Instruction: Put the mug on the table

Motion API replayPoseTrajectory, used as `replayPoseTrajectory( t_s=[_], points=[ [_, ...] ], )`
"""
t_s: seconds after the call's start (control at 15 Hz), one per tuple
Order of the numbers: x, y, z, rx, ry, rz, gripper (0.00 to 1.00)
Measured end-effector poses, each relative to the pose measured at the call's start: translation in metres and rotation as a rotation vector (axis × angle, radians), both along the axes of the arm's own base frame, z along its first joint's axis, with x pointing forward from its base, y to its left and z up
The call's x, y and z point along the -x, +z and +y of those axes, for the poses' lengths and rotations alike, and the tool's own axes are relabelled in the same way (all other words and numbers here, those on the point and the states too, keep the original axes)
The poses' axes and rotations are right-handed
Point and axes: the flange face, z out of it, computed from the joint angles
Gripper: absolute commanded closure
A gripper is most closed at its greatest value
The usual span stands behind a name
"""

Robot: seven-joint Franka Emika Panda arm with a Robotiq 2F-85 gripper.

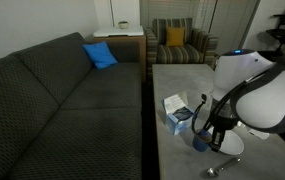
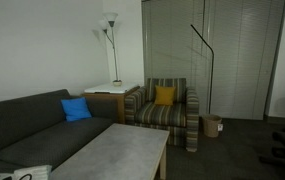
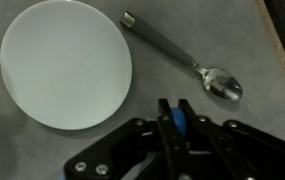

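Observation:
The dark blue mug (image 1: 199, 143) is at the near end of the grey mottled table (image 1: 182, 82), under my gripper (image 1: 208, 128). I cannot tell whether it touches the table top. In the wrist view my gripper (image 3: 176, 118) is shut, with a blue part of the mug (image 3: 179, 120) pinched between the two fingers. The rest of the mug is hidden under the gripper body. The table also shows in an exterior view (image 2: 122, 150), where the mug and gripper are out of view.
A white round plate (image 3: 66, 62) and a metal spoon (image 3: 187, 62) lie on the table just beyond the fingers. A tissue box (image 1: 176, 112) stands beside the mug. A dark sofa (image 1: 52, 100) runs along the table. A striped armchair (image 1: 180, 42) stands at the far end.

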Motion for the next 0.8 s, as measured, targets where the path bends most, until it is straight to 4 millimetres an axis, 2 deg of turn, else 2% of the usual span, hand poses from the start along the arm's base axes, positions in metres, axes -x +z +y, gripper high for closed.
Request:
replayPoseTrajectory(
  t_s=[0.4, 0.8],
  points=[
    [0.0, -0.022, -0.002, 0.001, -0.006, 0.001, 0.97],
    [-0.006, -0.029, -0.004, 0.001, -0.012, -0.008, 0.97]
  ],
)
